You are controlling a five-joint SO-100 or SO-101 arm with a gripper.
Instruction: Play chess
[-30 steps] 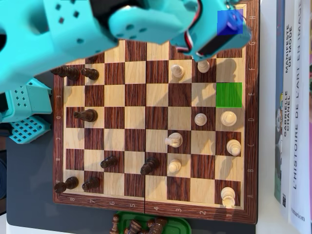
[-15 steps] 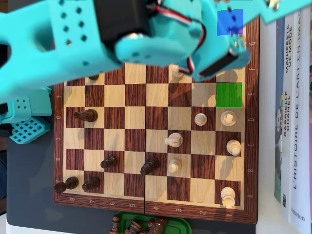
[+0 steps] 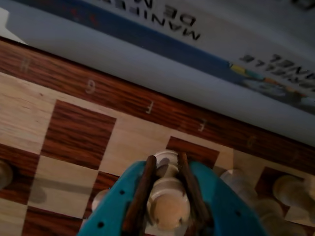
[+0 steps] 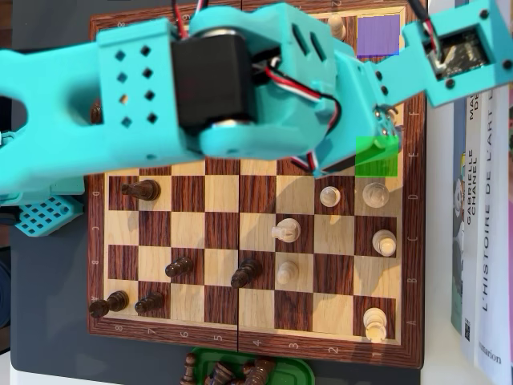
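The wooden chessboard (image 4: 256, 333) is spanned in the overhead view by the turquoise arm (image 4: 160, 96), which covers its upper ranks. Books (image 4: 481, 241) are stacked along the board's right edge in that view. The gripper (image 3: 167, 196) is seen in the wrist view pinched on a white chess piece (image 3: 168, 201), over the squares by the rim letters F and E. A green marked square (image 4: 381, 164) lies partly under the gripper in the overhead view.
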